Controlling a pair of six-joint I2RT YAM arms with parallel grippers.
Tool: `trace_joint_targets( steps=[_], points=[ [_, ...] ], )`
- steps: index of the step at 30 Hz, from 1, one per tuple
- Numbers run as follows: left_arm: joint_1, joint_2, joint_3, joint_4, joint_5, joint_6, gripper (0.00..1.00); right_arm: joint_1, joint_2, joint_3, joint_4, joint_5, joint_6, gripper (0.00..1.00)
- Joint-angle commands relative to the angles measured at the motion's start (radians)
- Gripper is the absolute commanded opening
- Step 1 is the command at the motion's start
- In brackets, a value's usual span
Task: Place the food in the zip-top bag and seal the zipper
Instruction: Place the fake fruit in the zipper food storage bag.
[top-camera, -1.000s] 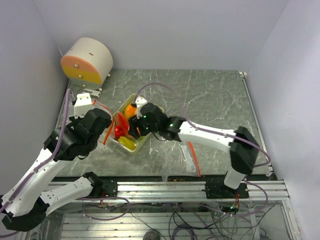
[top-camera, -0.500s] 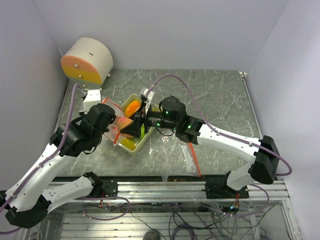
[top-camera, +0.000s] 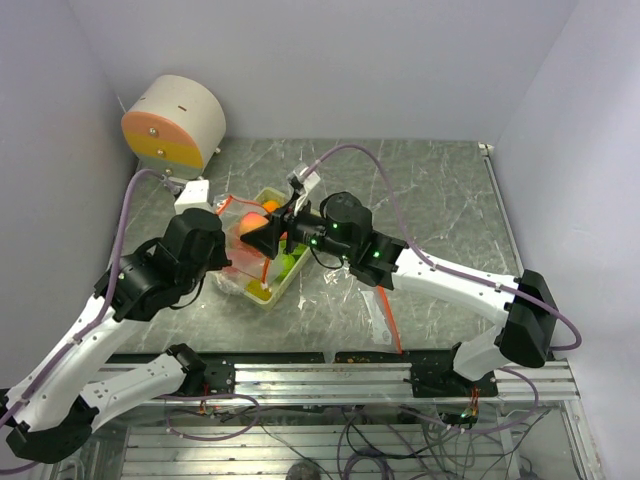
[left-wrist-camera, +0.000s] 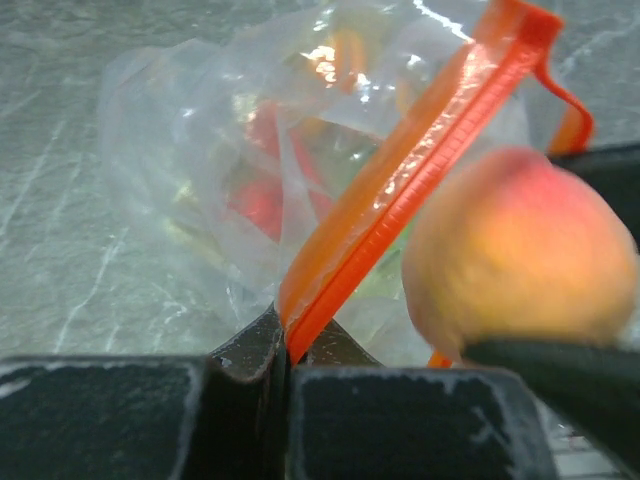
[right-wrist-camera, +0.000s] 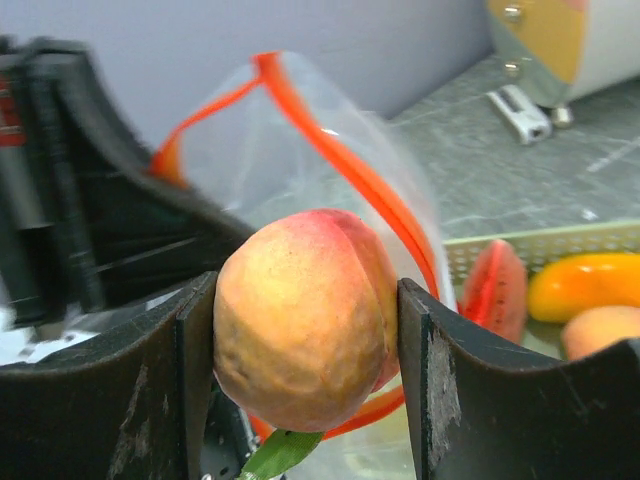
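Observation:
The clear zip-top bag (left-wrist-camera: 190, 150) with its orange zipper (left-wrist-camera: 400, 190) hangs open over the left end of the tray. My left gripper (left-wrist-camera: 285, 345) is shut on the zipper strip and holds that edge up; red pieces show through the plastic. My right gripper (right-wrist-camera: 305, 330) is shut on a pink-orange peach (right-wrist-camera: 300, 310), level with the bag's mouth (right-wrist-camera: 300, 130). From above, the peach (top-camera: 250, 226) sits between the two wrists beside the left gripper (top-camera: 224, 218). More food lies in the tray: a red slice (right-wrist-camera: 497, 290), an orange mango (right-wrist-camera: 585, 285) and another peach (right-wrist-camera: 600, 330).
The pale yellow-green tray (top-camera: 292, 280) stands left of the table's centre, with green and yellow pieces in it. A round white and orange device (top-camera: 172, 122) stands at the back left. A flat clear sheet with an orange strip (top-camera: 388, 315) lies near the front edge.
My right gripper lifted the peach out of the tray and raised it almost straight up to the bag's mouth. My left gripper kept hold of the bag's zipper edge and shifted to the right.

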Motion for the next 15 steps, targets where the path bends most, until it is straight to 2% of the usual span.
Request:
trace_joint_targets(
  steps=[1, 5, 7, 8, 13, 15],
  points=[
    [0.004, -0.041, -0.007, 0.075, 0.111, -0.003, 0.07, 0.001, 0.014, 0.001, -0.063, 0.262, -0.007, 0.26],
    [0.004, -0.065, -0.028, 0.108, 0.154, -0.01, 0.07, 0.004, 0.033, 0.021, -0.117, 0.352, -0.012, 0.3],
    [0.004, -0.064, -0.043, 0.123, 0.157, -0.015, 0.07, 0.007, 0.035, 0.029, -0.131, 0.363, -0.012, 0.36],
    [0.004, -0.062, -0.052, 0.131, 0.163, -0.017, 0.07, 0.009, 0.036, 0.033, -0.134, 0.363, -0.015, 0.4],
    [0.004, -0.053, -0.117, 0.217, 0.196, -0.029, 0.07, 0.017, 0.037, 0.059, -0.175, 0.401, -0.014, 0.76],
    [0.004, -0.044, -0.136, 0.241, 0.208, -0.034, 0.07, 0.018, 0.039, 0.066, -0.185, 0.401, -0.023, 0.8]
  ],
)
